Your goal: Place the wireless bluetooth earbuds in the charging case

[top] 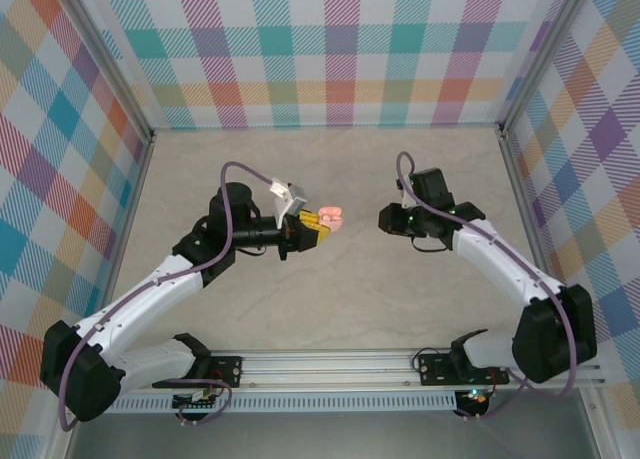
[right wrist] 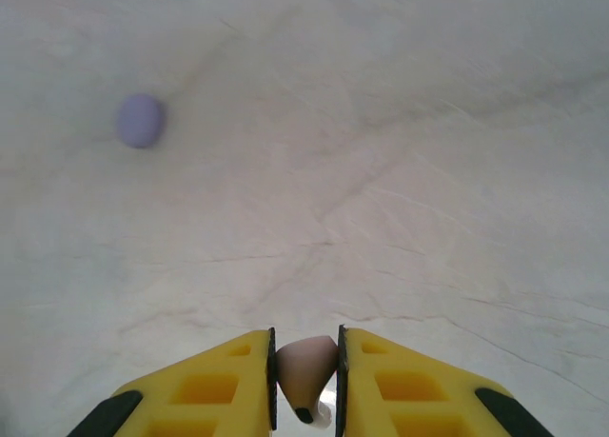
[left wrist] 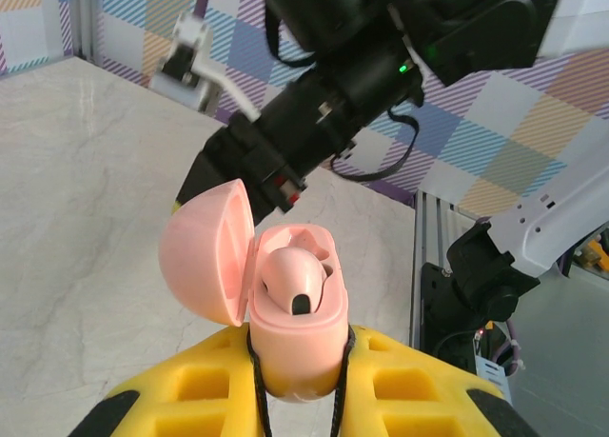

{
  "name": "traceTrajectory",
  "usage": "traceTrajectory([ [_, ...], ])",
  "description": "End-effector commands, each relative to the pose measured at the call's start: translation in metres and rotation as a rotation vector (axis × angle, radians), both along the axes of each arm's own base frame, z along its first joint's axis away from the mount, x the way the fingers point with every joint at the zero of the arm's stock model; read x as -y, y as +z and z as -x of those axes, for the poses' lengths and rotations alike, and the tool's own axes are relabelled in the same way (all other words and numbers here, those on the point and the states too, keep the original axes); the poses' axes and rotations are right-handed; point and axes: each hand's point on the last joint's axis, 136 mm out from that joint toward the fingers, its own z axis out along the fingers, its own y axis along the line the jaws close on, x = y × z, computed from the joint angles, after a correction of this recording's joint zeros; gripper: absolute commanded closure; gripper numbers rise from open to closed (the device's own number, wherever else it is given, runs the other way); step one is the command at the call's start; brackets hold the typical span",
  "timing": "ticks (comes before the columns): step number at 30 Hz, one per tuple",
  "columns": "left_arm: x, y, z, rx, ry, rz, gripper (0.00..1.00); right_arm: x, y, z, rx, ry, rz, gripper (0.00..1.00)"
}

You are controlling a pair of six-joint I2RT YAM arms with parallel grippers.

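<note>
The left gripper (left wrist: 301, 356) is clenched on the pink charging case (left wrist: 297, 327), its yellow fingers (left wrist: 190, 389) pinching the rounded base from both sides. The case stands in line with the fingers, its mouth pointing away from the wrist and toward the right arm. Its lid (left wrist: 205, 256) is swung open sideways on a hinge. The shell is a smooth, glossy salmon pink. A seated earbud (left wrist: 295, 285) lies in the mouth of the case. It is pale pinkish-beige and rounded, with its small dark tip turned toward the left wrist camera.

The right gripper (right wrist: 306, 347) is grasping a second earbud (right wrist: 306, 366) of the same pale colour between its pads. This earbud's long axis runs along the fingers, with the bulbous end outward and the narrow, dark-tipped end pointing back toward the wrist.

From above, both grippers are held over the middle of the tabletop (top: 330, 309). The case is just left of centre, and the right gripper faces it from the right across a small gap.

A blurred purple blob (right wrist: 140, 120) lies on the tabletop beyond the right gripper. It may be a purple earbud, but it is too soft to tell.
</note>
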Motion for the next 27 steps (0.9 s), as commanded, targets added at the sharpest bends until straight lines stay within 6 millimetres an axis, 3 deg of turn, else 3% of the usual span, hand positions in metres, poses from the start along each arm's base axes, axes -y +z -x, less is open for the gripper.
traceTrajectory([
  [1, 0.006, 0.008, 0.007, 0.049, -0.046, 0.029, 0.96, -0.025, 0.053, 0.004, 0.101, 0.094, -0.177, 0.79],
  [7, 0.006, 0.005, 0.007, 0.082, -0.049, 0.028, 0.96, -0.040, 0.110, 0.020, 0.198, 0.189, -0.328, 0.79],
  [16, 0.008, 0.004, 0.003, 0.093, -0.051, 0.020, 0.96, -0.049, 0.162, 0.044, 0.296, 0.275, -0.440, 0.79],
  [22, 0.010, 0.005, 0.002, 0.093, -0.056, 0.023, 0.96, -0.060, 0.182, 0.056, 0.337, 0.319, -0.467, 0.78],
  [27, 0.011, 0.005, 0.001, 0.089, -0.058, 0.024, 0.96, -0.072, 0.180, 0.059, 0.331, 0.344, -0.466, 0.79],
])
